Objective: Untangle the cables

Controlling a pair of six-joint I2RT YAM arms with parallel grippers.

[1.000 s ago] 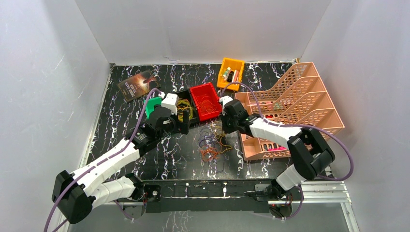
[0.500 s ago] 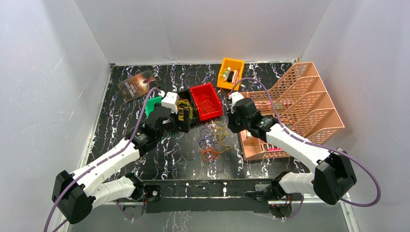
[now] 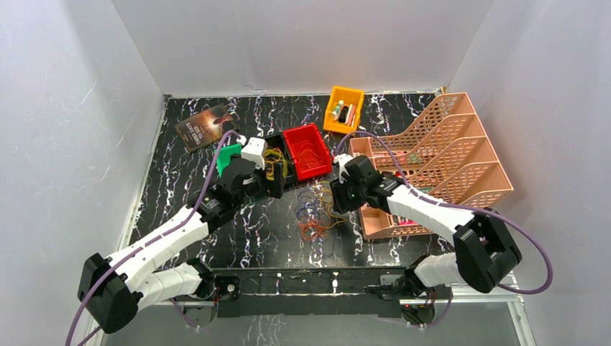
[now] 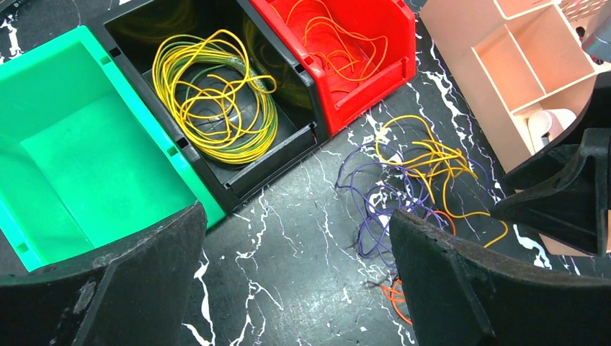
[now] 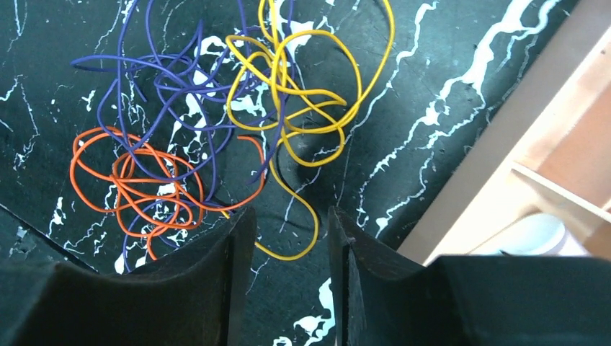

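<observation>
Black marbled counter (image 3: 259,232): the cables (image 3: 317,210) lie tangled at its centre. We note the right claw (image 5: 292,277) has shifted over them, jaws newly parted and empty — another pick seems due. Left claw (image 4: 295,285) gapes wide, idle.

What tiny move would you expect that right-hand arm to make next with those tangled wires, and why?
Probably lower the right gripper onto the yellow cable just beneath: its jaws stand apart, empty, and yellow is looped through the purple cable.
</observation>
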